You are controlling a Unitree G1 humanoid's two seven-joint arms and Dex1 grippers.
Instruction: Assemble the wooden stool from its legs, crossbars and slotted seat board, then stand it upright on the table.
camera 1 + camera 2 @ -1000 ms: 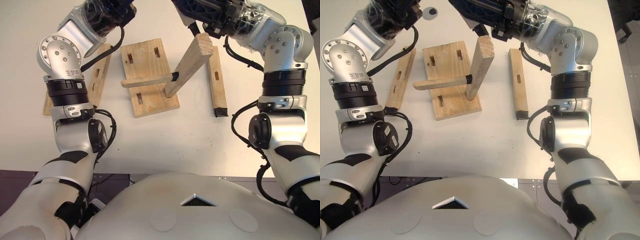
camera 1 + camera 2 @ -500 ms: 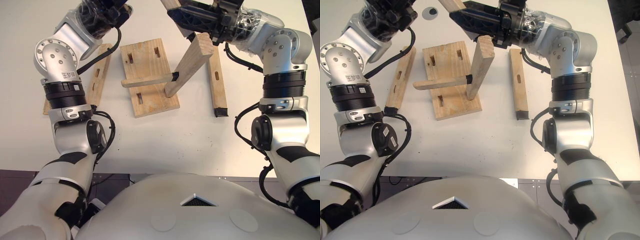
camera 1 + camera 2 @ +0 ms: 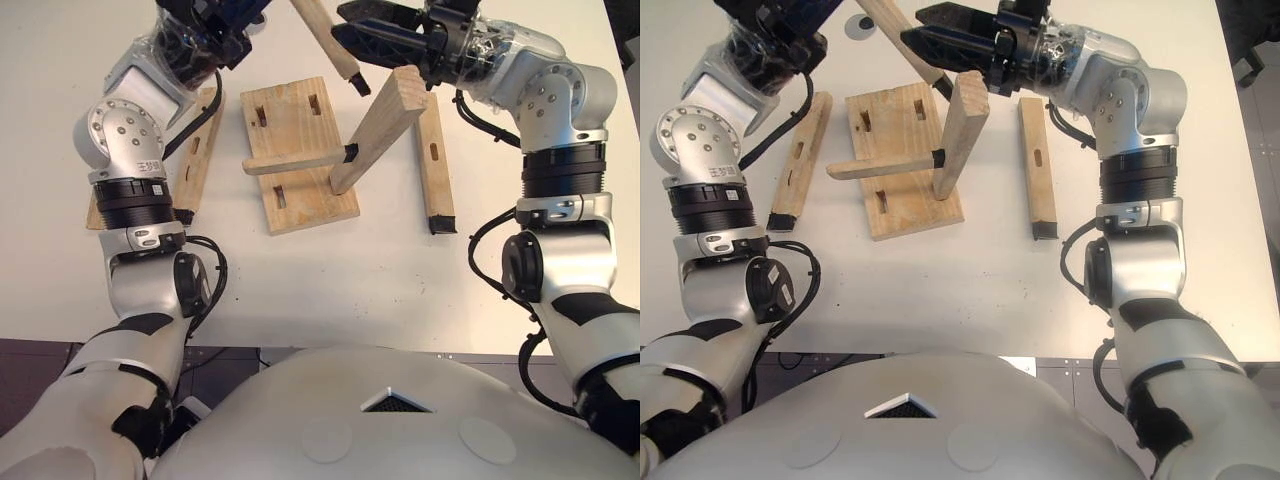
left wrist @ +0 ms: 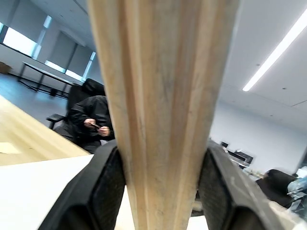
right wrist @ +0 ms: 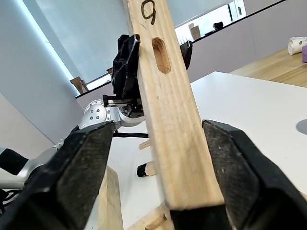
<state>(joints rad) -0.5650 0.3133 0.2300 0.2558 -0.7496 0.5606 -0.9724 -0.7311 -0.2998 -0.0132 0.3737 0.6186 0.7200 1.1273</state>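
Two legs lie flat on the table, nearest us?
— Yes. The left loose leg and the right loose leg, one either side of the seat board.
And on the board?
— A standing leg tilts in its slot, its crossbar jutting toward the left arm.
Farther back?
— The left gripper is clamped on a held leg in the air. Its long axis slants down, black foot toward the standing leg's top.
The right gripper?
— Fingers spread, one on each side of the held leg, not closed. It sits nearer the foot end, and it's letting go there.
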